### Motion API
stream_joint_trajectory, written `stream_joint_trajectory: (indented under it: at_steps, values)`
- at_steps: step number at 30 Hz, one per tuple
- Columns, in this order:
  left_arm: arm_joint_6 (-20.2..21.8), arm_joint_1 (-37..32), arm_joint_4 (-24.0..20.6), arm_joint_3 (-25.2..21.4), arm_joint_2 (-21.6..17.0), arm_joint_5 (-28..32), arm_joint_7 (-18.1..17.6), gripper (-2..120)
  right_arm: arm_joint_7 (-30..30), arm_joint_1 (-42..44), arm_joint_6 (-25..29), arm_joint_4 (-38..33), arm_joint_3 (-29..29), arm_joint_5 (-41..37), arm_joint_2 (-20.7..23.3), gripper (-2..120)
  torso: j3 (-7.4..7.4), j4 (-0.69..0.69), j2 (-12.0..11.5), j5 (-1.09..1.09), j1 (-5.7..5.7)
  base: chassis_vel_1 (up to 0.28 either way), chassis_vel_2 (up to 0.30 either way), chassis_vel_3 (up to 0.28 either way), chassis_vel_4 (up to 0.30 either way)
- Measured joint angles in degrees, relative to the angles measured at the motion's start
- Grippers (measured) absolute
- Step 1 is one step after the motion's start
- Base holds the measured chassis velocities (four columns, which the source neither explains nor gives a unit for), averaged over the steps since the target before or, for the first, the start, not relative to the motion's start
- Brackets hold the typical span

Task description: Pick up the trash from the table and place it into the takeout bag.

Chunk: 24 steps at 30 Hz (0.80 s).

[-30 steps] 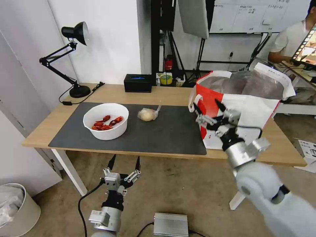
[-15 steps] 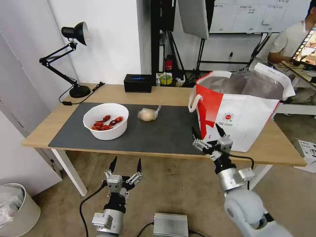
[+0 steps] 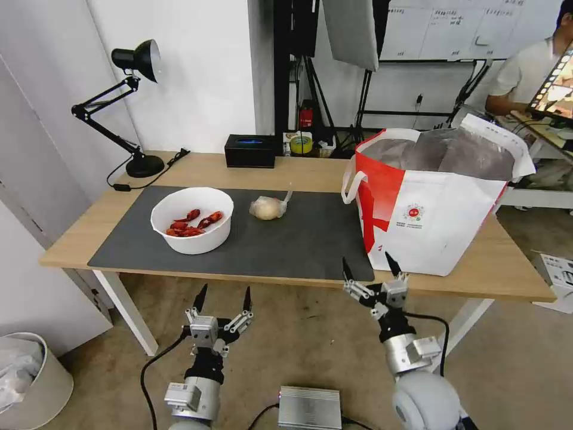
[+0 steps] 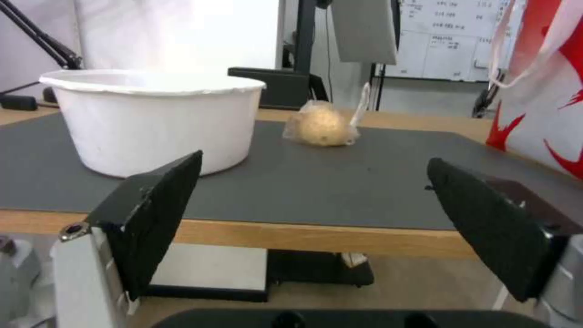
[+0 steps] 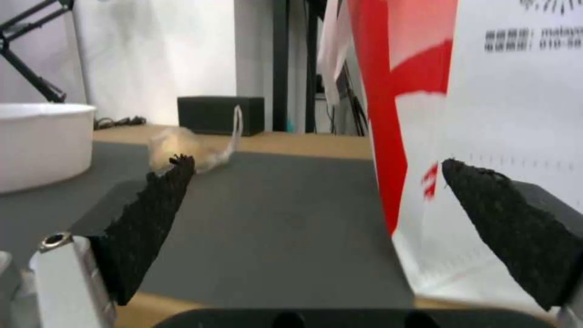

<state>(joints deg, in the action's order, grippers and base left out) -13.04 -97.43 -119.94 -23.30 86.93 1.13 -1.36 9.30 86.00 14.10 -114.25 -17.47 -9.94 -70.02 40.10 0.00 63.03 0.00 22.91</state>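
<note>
Hovering below the bench (image 3: pixel 286 170) edge, my right gripper (image 3: pixel 369 276) and left gripper (image 3: pixel 222 297) gape empty; bagged lump (image 3: pixel 268 208) lies beyond.

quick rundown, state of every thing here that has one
takeout bag: upright, top open
white bowl: upright on the mat, red shells inside
clear bag around beige lump: lying on the mat, knotted
desk lamp: standing, looks unlit
left end effector: open, empty, below table edge
right end effector: open, empty, at table edge
</note>
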Motion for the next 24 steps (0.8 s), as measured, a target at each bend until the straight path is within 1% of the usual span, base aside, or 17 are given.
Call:
stream_joint_trajectory:
  at_steps: [6,15,24]
  values:
    - [-0.22,0.76,1.12,-0.32,-0.64,-0.07,0.00,100,-0.21,1.76,1.12,0.41,0.27,1.05,-1.24,100,0.00,0.00,0.00,0.00,0.00,0.000,0.000,0.000,0.000]
    - [-0.72,1.14,1.65,-1.04,-1.09,-0.23,0.00,100,-0.21,2.33,1.30,0.43,1.03,1.41,-1.96,100,0.00,0.00,0.00,0.00,0.00,0.000,0.000,0.000,0.000]
    - [-0.90,1.35,2.02,-1.37,-2.44,0.76,0.00,100,-0.21,2.45,1.30,0.36,1.50,1.70,-2.43,100,0.00,0.00,0.00,0.00,0.00,0.000,0.000,0.000,0.000]
